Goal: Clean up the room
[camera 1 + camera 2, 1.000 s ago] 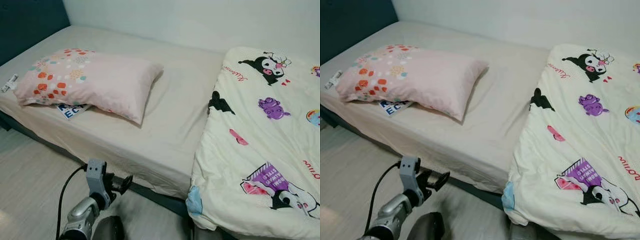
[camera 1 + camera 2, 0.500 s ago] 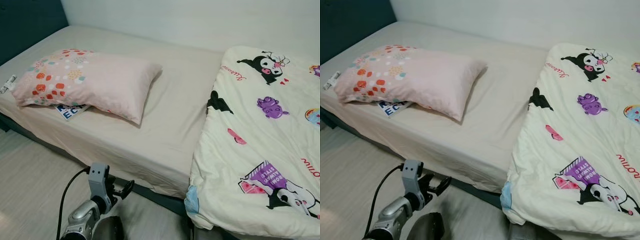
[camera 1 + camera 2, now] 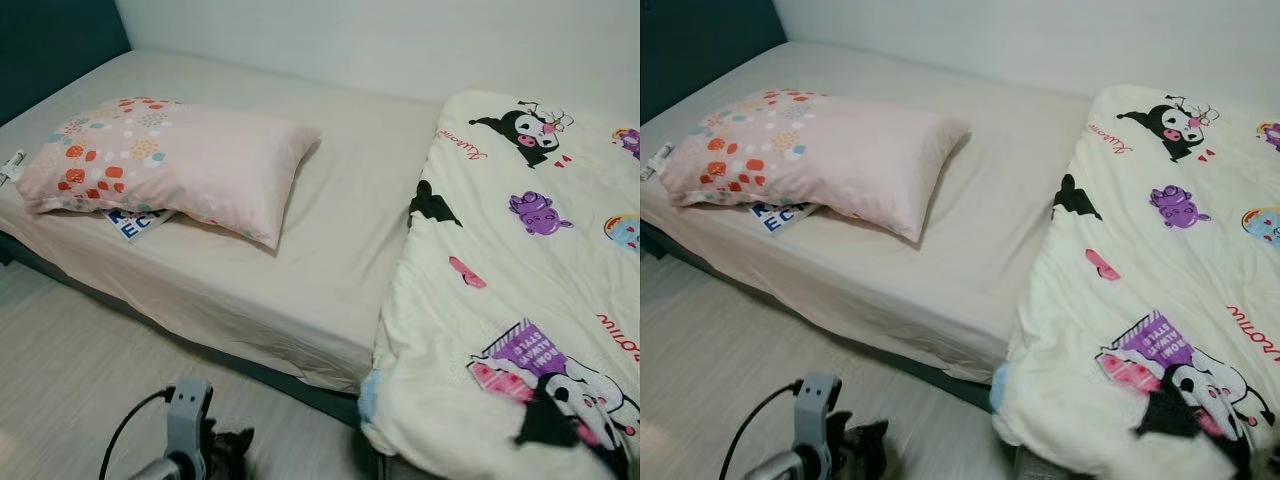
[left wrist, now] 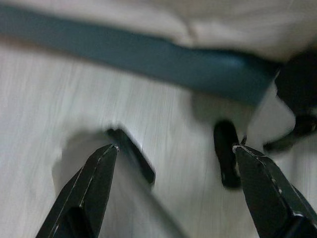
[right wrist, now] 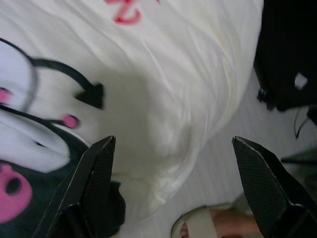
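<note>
A cream quilt [image 3: 520,270] printed with cartoon figures covers the right half of the bed, and its near corner [image 3: 1160,420] looks blurred. My right gripper [image 5: 173,140] hovers open just above that quilt edge [image 5: 163,99], holding nothing. A pink pillow [image 3: 170,165] with coloured dots lies at the head end, on top of a blue-and-white booklet [image 3: 135,222]. My left gripper [image 3: 235,445] is low over the wooden floor in front of the bed. In its wrist view it stands open [image 4: 175,147] with nothing between its fingers.
The bed has a beige sheet [image 3: 320,250] and a dark teal frame [image 4: 148,64]. A small white tag [image 3: 12,165] sits at the mattress's left edge. Past the quilt's edge are a black object [image 5: 287,54] and what looks like a slippered foot [image 5: 198,229].
My left gripper has sunk lower towards the floor. The whole view has shifted a little, and the quilt's near corner has become blurred.
</note>
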You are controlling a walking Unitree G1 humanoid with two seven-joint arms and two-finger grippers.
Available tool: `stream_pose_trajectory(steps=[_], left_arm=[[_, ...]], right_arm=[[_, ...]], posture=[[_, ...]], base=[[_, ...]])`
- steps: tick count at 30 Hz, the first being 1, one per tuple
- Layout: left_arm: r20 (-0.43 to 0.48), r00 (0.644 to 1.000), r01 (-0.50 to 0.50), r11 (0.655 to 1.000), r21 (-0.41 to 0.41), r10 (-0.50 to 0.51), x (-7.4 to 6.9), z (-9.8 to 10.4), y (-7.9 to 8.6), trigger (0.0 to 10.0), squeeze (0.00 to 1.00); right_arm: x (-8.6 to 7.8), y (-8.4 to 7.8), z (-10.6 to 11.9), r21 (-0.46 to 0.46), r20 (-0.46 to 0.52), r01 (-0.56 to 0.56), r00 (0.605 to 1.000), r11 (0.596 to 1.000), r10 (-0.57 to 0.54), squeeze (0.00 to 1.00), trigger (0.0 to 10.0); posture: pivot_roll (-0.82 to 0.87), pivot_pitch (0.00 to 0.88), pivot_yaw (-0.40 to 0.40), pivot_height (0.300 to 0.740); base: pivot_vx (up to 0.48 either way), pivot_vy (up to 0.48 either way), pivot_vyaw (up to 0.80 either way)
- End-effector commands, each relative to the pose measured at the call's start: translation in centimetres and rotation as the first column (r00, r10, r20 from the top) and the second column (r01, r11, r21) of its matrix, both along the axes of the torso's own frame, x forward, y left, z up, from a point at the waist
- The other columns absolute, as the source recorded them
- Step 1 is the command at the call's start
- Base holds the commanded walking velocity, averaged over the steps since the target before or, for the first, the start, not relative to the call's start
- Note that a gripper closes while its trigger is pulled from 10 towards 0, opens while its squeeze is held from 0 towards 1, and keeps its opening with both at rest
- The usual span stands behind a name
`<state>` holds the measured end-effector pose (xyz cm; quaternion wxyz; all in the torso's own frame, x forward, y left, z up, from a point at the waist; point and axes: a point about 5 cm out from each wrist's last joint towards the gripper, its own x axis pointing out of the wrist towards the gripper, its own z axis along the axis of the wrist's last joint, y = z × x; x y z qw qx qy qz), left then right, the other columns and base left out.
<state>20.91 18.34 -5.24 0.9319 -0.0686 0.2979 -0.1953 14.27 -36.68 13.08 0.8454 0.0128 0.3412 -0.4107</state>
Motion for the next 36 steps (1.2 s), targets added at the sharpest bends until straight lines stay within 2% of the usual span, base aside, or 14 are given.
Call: stream_pose_trajectory(steps=[1, 5, 6, 7, 8, 10, 11, 12, 18, 20, 21, 23, 28, 36], left_arm=[[-0.091, 0.996, 0.001, 0.999, 0.043, 0.003, -2.0, -1.2, 1.0, 10.0, 0.0], [-0.117, 0.993, -0.005, 0.998, 0.056, 0.012, -2.6, -1.6, 1.0, 10.0, 0.0], [-0.119, 0.992, -0.022, 0.998, 0.058, 0.029, -2.6, -1.6, 1.0, 10.0, 0.0], [-0.117, 0.991, -0.062, 0.996, 0.06, 0.069, -2.3, -1.6, 1.2, 10.0, 0.0], [-0.117, 0.991, -0.062, 0.996, 0.06, 0.069, -2.3, -1.6, 1.2, 10.0, 0.0], [-0.108, 0.983, -0.14, 0.989, 0.054, 0.145, -1.6, -1.3, 1.5, 10.0, 0.0], [-0.108, 0.983, -0.14, 0.989, 0.054, 0.145, -1.6, -1.3, 1.5, 10.0, 0.0], [-0.113, 0.969, -0.215, 0.975, 0.057, 0.22, -1.1, -1.1, 1.9, 10.0, 0.0], [-0.106, 0.954, -0.276, 0.96, 0.053, 0.28, -0.5, -0.8, 2.3, 10.0, 0.0], [-0.068, 0.906, -0.416, 0.909, 0.032, 0.417, 1.6, 0.4, 3.3, 10.0, 0.0], [-0.068, 0.906, -0.416, 0.909, 0.032, 0.417, 1.6, 0.4, 3.3, 10.0, 0.0], [-0.017, 0.884, -0.468, 0.884, 0.027, 0.468, 3.4, 1.7, 4.1, 10.0, 0.0], [0.063, 0.859, -0.509, 0.861, 0.001, 0.508, 5.2, 3.5, 5.3, 10.0, 0.0], [0.042, 0.86, -0.509, 0.86, 0.041, 0.508, 4.6, 3.0, 5.5, 10.0, 0.0]], right_arm=[[0.6, -0.4, 1.8, -0.096, 0.026, -0.04, 0.999, 0.995, 0.042, 1.0, 10.0], [3.7, 0.2, 4.6, -0.146, 0.268, -0.135, 0.948, 0.98, 0.171, 0.91, 10.0], [5.8, 1.6, 6.1, -0.169, 0.4, -0.251, 0.866, 0.953, 0.299, 0.0, 10.0], [7.8, 3.5, 7.5, -0.179, 0.524, -0.354, 0.755, 0.918, 0.394, 0.0, 10.0], [7.8, 3.5, 7.5, -0.179, 0.524, -0.354, 0.755, 0.918, 0.394, 0.0, 10.0], [9.9, 6.0, 8.7, -0.202, 0.627, -0.473, 0.611, 0.858, 0.484, 0.0, 10.0], [9.9, 6.0, 8.7, -0.202, 0.627, -0.473, 0.611, 0.858, 0.484, 0.0, 10.0], [11.0, 7.4, 8.6, -0.19, 0.664, -0.53, 0.551, 0.827, 0.505, 0.0, 10.0], [12.0, 8.7, 8.3, -0.178, 0.684, -0.573, 0.512, 0.8, 0.519, 0.0, 10.0], [14.6, 13.5, 6.7, -0.129, 0.723, -0.727, 0.397, 0.675, 0.566, 0.0, 10.0], [14.6, 13.5, 6.7, -0.129, 0.723, -0.727, 0.397, 0.675, 0.566, 0.0, 10.0], [15.8, 16.9, 5.9, -0.118, 0.739, -0.811, 0.314, 0.573, 0.597, 0.0, 10.0], [16.4, 19.5, 4.8, -0.118, 0.767, -0.869, 0.227, 0.48, 0.6, 0.0, 10.0], [16.7, 20.1, 3.7, -0.127, 0.764, -0.879, 0.208, 0.459, 0.611, 0.0, 10.0]], posture=[[-0.17, 0.191, 0.008, 0.576], [-0.16, 0.183, 0.015, 0.576], [-0.15, 0.176, 0.02, 0.576], [-0.14, 0.171, 0.021, 0.581], [-0.14, 0.171, 0.021, 0.581], [-0.13, 0.163, 0.021, 0.591], [-0.13, 0.163, 0.021, 0.591], [-0.11, 0.157, 0.023, 0.596], [-0.1, 0.149, 0.021, 0.601], [-0.08, 0.135, 0.016, 0.611], [-0.08, 0.135, 0.016, 0.611], [-0.07, 0.127, 0.009, 0.621], [-0.05, 0.114, 0.015, 0.641], [-0.06, 0.101, 0.026, 0.666]], base=[[0.0, 0.0, 0.0], [0.0, 0.0, 0.0], [0.0, 0.0, 0.0], [0.0, 0.0, 0.0], [0.0, 0.0, 0.0], [0.0, 0.0, 0.0], [0.0, 0.0, 0.0], [0.0, 0.0, 0.0], [0.0, 0.0, 0.0], [0.0, 0.0, 0.0], [0.0, 0.0, 0.0], [-0.24, 0.0, 0.0], [-0.441, 0.0, 0.0], [-0.107, 0.0, 0.0]])
